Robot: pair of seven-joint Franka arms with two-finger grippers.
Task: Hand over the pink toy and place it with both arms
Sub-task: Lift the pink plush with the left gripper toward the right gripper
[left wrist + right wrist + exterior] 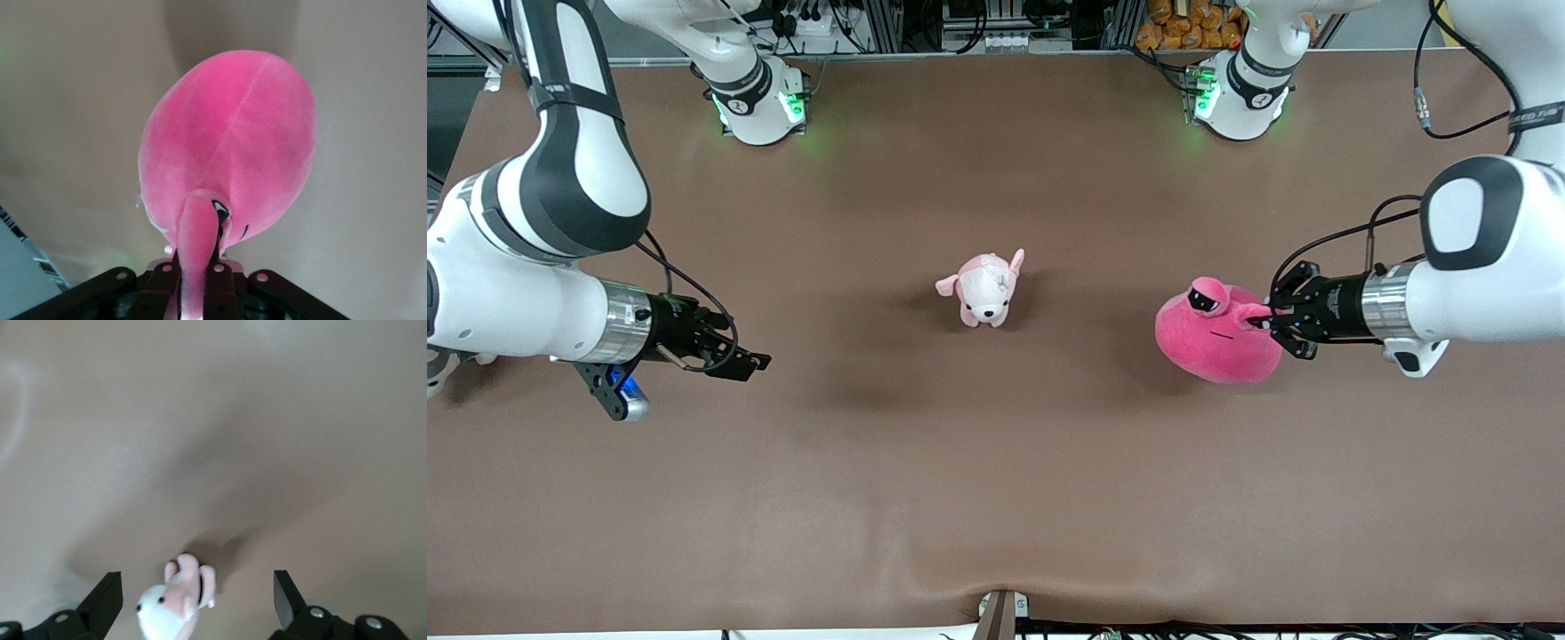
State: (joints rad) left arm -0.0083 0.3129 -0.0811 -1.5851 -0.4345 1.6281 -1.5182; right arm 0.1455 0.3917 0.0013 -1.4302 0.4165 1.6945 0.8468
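Left gripper [1263,322] clamped tight on a pinch of the pink toy [1214,342], held up over the table [996,498] toward the left arm's end; right gripper [738,360] spread wide and empty, hovering, waiting; small dog plush [987,289] mid-table between them.
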